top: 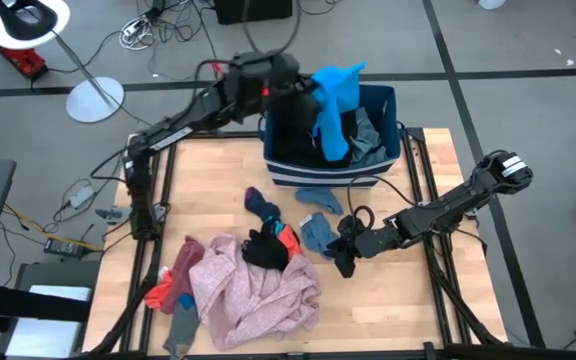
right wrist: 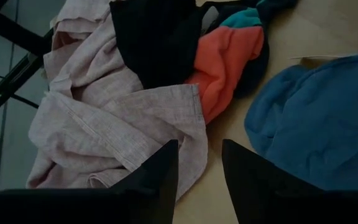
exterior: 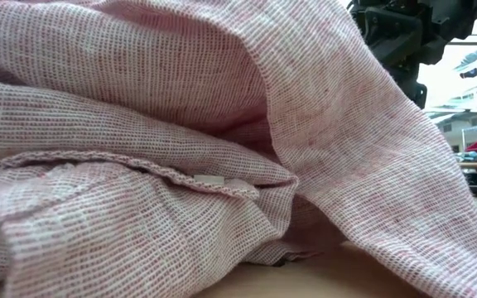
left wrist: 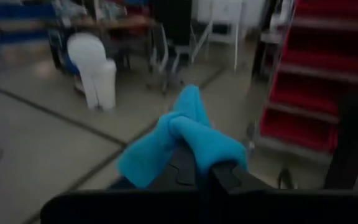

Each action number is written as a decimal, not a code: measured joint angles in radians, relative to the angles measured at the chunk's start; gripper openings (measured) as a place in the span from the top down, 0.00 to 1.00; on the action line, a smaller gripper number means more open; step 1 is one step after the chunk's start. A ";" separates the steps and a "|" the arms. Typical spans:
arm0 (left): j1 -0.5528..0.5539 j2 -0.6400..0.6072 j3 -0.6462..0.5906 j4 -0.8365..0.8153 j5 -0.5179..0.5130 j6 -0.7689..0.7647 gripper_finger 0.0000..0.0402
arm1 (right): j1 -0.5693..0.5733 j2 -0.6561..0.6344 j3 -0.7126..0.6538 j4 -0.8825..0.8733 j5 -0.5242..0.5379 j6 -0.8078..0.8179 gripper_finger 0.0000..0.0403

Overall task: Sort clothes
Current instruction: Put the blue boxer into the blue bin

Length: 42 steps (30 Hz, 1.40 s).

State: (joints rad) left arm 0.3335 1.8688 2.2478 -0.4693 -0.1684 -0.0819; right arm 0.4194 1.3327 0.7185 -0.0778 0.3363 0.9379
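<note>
Left end effector raised over bin, gripping bright blue garment

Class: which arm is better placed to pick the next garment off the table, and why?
Probably the right. Its open gripper hovers beside the crumpled pink woven shirt, while the left gripper holds a bright blue garment above the dark blue fabric bin.

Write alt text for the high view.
Left gripper holds a bright blue garment over the bin at the table's far edge. Right gripper sits low beside a pile of pink shirt and socks.
</note>
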 joint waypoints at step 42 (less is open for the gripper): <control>0.084 0.240 -0.076 -0.413 0.259 -0.219 0.70 | 0.004 0.000 0.000 -0.029 -0.015 0.013 0.69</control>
State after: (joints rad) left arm 0.4179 2.1086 2.1715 -0.8826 0.0910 -0.3004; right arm 0.4232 1.3327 0.7185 -0.1066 0.3210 0.9504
